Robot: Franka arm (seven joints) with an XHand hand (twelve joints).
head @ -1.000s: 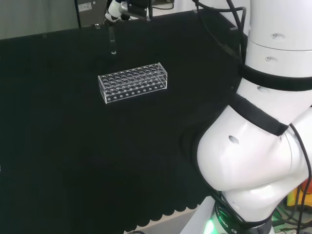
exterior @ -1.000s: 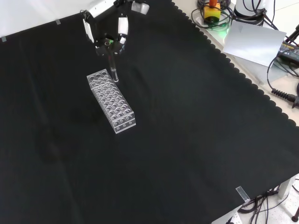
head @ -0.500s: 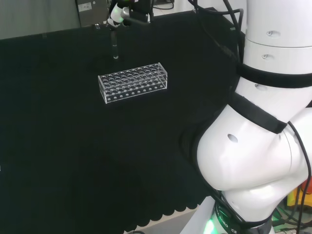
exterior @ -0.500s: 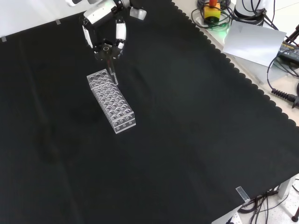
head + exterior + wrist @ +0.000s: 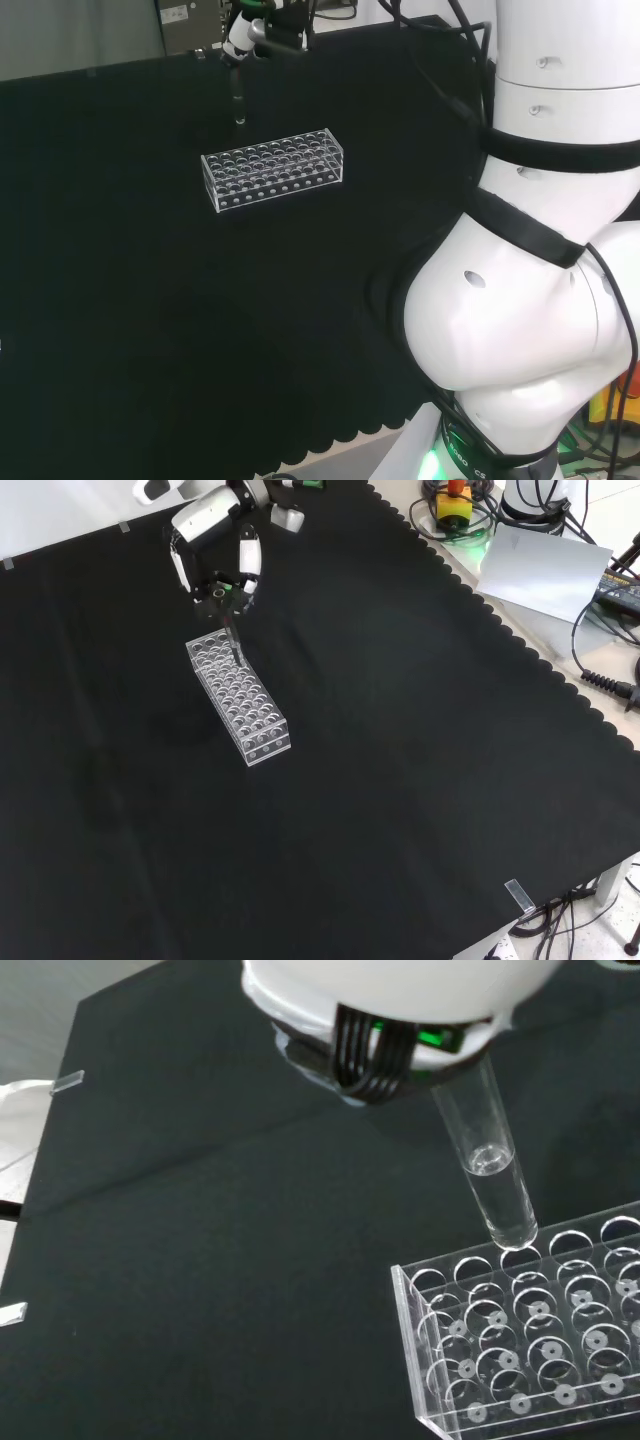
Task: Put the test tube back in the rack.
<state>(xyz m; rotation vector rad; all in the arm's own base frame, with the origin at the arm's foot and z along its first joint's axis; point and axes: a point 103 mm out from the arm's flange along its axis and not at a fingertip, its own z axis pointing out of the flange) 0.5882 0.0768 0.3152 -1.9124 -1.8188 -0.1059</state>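
Observation:
A clear plastic test tube rack (image 5: 273,169) (image 5: 238,696) (image 5: 530,1340) with several rows of holes lies on the black cloth. The hand (image 5: 262,22) (image 5: 214,546) is curled round the top of a clear glass test tube (image 5: 238,98) (image 5: 232,643) (image 5: 488,1163), which hangs upright. In the wrist view the tube's round bottom hovers just above a hole in the rack's end rows, near its far edge. A little clear liquid shows inside the tube. In the front view the tube's tip is over the rack's upper end.
Black cloth (image 5: 400,740) covers the bench around the rack. The arm's big white links (image 5: 540,250) stand at the head view's right. Cables, a grey sheet (image 5: 545,565) and a yellow and red button unit (image 5: 455,505) lie beyond the cloth's scalloped edge in the front view.
The hand has moved with the tube towards the rack; the tube's tip now hangs over the rack's end holes instead of beside them.

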